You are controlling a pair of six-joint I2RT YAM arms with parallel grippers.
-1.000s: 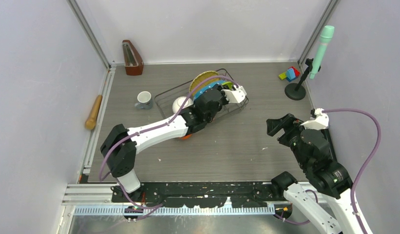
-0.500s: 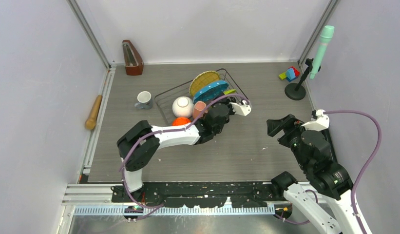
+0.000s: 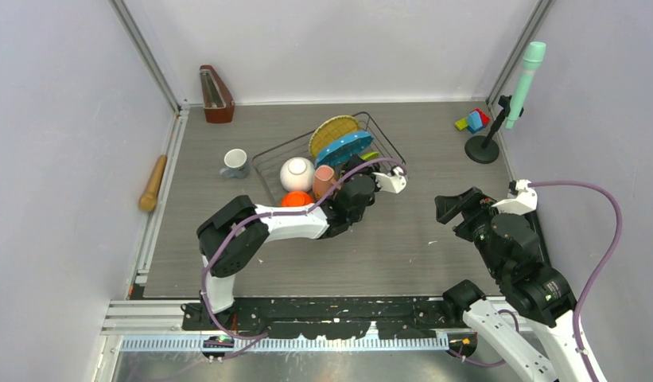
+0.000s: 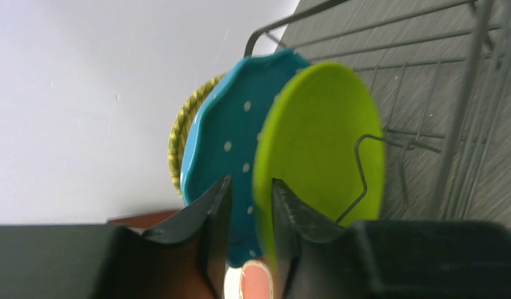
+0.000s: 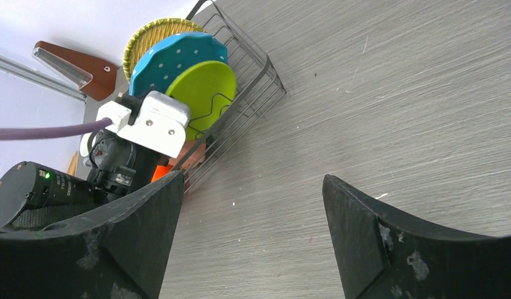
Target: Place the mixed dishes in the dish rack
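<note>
The dish rack (image 3: 384,137) stands mid-table. In it stand the round yellow woven plate (image 3: 331,130), the teal-blue plate (image 3: 344,147) and the lime green plate (image 3: 371,155), beside the white bowl (image 3: 297,173), the salmon-pink mug (image 3: 324,180) and the orange bowl (image 3: 295,199). The small grey-blue mug (image 3: 235,162) stands on the table left of the rack. My left gripper (image 3: 357,169) is at the rack's near side. In the left wrist view it (image 4: 250,184) is narrowly open, and the lime plate's (image 4: 321,143) rim shows in the gap, unpinched. My right gripper (image 3: 454,208) (image 5: 253,180) is wide open and empty over the table.
A wooden metronome (image 3: 215,94) stands at the back left. A wooden rolling pin (image 3: 153,183) lies along the left rail. Coloured toy blocks (image 3: 474,121) and a mint-green tube on a black stand (image 3: 483,148) are at the back right.
My left arm has pulled back from over the rack toward its near side, uncovering the bowls and the pink mug. The lime plate stays standing in the rack. The right arm has barely moved.
</note>
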